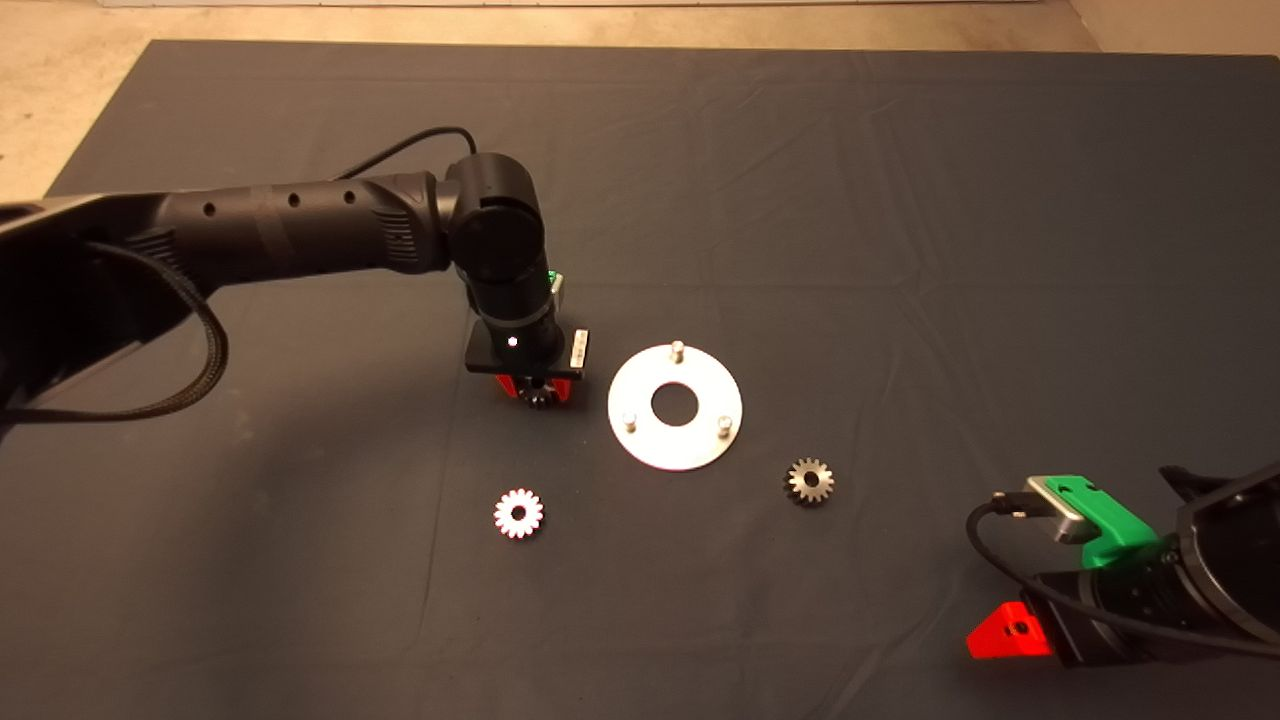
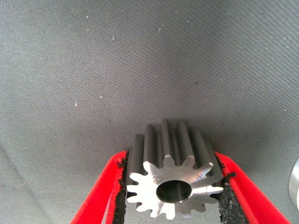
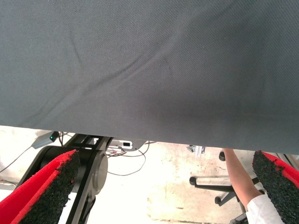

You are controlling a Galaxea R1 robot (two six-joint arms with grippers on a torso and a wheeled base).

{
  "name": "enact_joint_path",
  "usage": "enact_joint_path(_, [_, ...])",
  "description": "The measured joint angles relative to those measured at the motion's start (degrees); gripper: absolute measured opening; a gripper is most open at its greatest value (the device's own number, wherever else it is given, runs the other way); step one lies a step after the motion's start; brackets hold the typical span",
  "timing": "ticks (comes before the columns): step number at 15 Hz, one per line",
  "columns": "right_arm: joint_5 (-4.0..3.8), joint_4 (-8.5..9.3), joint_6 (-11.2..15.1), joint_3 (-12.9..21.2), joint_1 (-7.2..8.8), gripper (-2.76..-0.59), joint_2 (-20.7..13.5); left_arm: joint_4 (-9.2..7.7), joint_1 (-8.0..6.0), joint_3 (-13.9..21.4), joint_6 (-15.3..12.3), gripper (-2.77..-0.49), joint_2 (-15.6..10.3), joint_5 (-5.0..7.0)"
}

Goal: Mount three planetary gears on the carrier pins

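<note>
My left gripper (image 1: 538,397) hangs just left of the silver disc (image 1: 640,378) and is shut on a planetary gear (image 2: 172,175), held between its pads above the mat. Only a tip of that gear (image 1: 538,400) shows in the head view. The disc lies flat at the mat's middle with three bare carrier pins: one at the back (image 1: 677,350), one front left (image 1: 630,421), one front right (image 1: 723,425). A second gear (image 1: 518,513) lies flat in front of my left gripper. A third gear (image 1: 809,481) lies to the right of the disc. My right gripper (image 1: 1010,633) is parked at the lower right, fingers (image 3: 51,186) wide apart.
The disc's edge (image 2: 294,183) shows at the side of the left wrist view. Past the mat's edge the right wrist view shows a person's arm (image 3: 238,175), chair castors (image 3: 205,182) and cables on the floor. The dark mat (image 1: 900,200) has shallow wrinkles.
</note>
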Motion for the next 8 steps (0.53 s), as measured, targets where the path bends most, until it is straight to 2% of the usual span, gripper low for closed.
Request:
enact_joint_path(1, [-0.02, -0.02, 0.00, 0.00, 0.00, -0.60, 0.02, 0.00, 0.00, 0.00, 0.00, -2.18, 0.13, 0.30])
enact_joint_path(8, [0.00, 0.00, 0.00, 0.00, 0.00, -0.60, 0.02, 0.13, 0.00, 0.50, 0.01, -2.27, 0.24, 0.40])
